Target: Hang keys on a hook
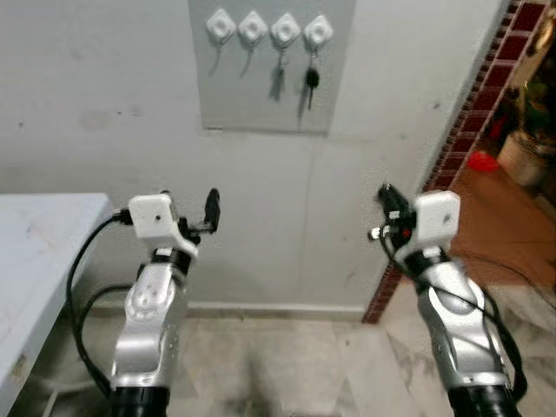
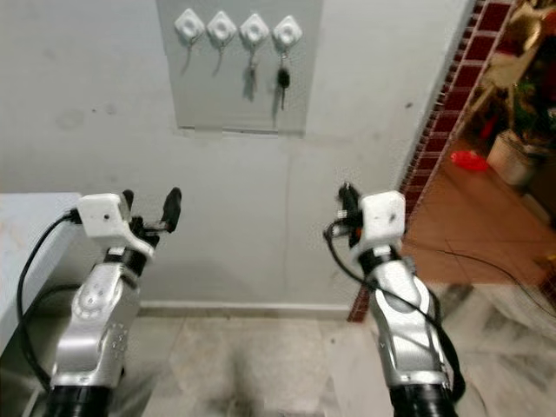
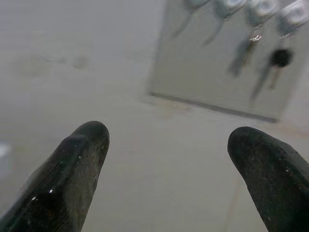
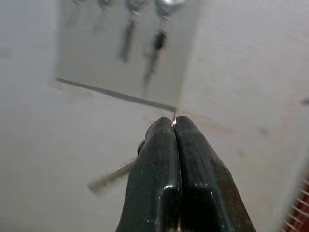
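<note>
A grey panel (image 1: 271, 65) was seen on the wall at twelve o'clock, carrying four white hooks (image 1: 269, 29) in a row. Two of them were already occupied: a silver key (image 1: 278, 80) hung from the third hook and a black-headed key (image 1: 311, 82) from the fourth, while the two at the ten o'clock end appeared bare.

The right gripper (image 4: 174, 126) was held up at about two o'clock, well below the panel and apart from the wall. Its fingers were pressed tightly together, and a thin glint of metal was caught at their tips; a blurred key (image 4: 110, 178) was seen dangling beside and below them, so it was judged that a key ring was pinched there. The left gripper (image 3: 169, 159) was raised at about ten o'clock with its fingers (image 3: 72, 164) spread wide apart and nothing between them. A white table (image 1: 35, 261) stood at nine o'clock.

The task was judged partly done: two keys were up, and one was carried but not yet hung. What was left was taken to be a lift of the right arm to the panel, the ring being slipped over one of the free hooks, and the release
</note>
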`<state>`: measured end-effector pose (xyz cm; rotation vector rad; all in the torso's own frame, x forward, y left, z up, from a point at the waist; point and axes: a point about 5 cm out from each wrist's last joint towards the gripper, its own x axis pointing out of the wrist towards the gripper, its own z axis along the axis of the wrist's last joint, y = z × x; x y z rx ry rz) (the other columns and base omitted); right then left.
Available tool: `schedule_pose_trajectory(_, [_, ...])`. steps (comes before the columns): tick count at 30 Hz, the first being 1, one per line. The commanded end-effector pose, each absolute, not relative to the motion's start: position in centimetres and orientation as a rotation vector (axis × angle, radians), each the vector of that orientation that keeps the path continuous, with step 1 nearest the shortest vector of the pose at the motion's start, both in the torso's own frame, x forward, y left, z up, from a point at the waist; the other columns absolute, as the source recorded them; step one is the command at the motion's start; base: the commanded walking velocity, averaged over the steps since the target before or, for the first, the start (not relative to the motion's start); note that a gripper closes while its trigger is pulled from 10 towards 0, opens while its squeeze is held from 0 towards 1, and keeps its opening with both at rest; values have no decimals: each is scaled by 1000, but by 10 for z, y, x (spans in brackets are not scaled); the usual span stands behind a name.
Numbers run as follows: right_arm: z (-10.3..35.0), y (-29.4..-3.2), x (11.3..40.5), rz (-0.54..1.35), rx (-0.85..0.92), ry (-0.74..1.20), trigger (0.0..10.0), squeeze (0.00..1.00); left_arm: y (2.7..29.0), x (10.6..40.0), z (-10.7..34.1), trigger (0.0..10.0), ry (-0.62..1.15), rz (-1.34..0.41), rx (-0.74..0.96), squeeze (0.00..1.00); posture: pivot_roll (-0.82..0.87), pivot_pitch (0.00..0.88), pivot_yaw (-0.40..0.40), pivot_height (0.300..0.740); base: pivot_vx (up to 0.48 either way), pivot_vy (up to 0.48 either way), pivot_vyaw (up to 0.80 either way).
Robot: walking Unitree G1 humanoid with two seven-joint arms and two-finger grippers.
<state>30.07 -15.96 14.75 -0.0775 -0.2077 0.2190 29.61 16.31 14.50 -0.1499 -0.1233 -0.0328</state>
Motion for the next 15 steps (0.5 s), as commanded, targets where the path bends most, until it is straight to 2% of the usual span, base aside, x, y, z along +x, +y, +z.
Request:
schedule_pose_trajectory(1, [154,-162,301,212,-79,-233,10000,0,158,298,148,10000,-120,-44,-159,0,13,0,-53,740,0,0,0])
schedule_pose_trajectory(12, [155,-166,297,207,-80,-243,10000,0,158,300,148,10000,-105,-53,-187,0,-4,0,-47,740,0,0,0])
schedule_pose_trajectory(15, [155,-166,297,210,-78,-243,10000,0,159,300,148,10000,-105,-49,-195,0,-4,0,-45,740,288,0,0])
